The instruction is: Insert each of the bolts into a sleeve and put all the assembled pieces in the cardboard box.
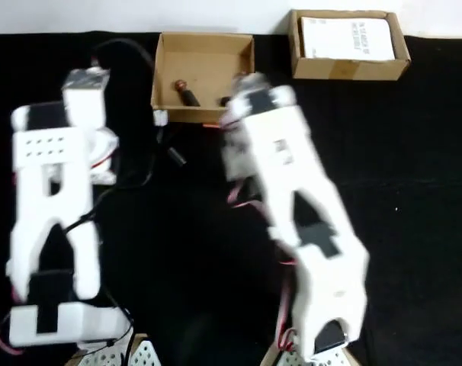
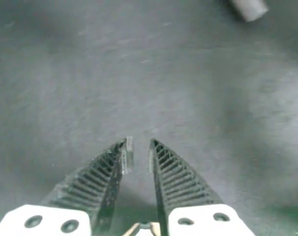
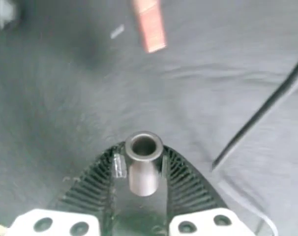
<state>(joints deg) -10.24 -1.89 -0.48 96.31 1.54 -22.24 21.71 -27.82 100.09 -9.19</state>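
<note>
My right gripper (image 3: 141, 151) is shut on a grey metal sleeve (image 3: 142, 173), which stands upright between the fingers with its open end up. A copper-coloured bolt (image 3: 149, 24) lies on the black cloth beyond it. In the high view this arm's gripper (image 1: 239, 107) hangs just in front of the cardboard box (image 1: 204, 46), which holds a dark assembled piece (image 1: 189, 96). My left gripper (image 2: 137, 147) stands slightly open over bare cloth with nothing between its fingers. A pale cylinder (image 2: 248, 8) lies farther off.
A second cardboard box (image 1: 349, 69) with a white sheet inside stands at the back right. A small dark cylinder (image 1: 176, 156) lies between the arms. A black cable (image 3: 267, 108) runs across the cloth beside my right gripper.
</note>
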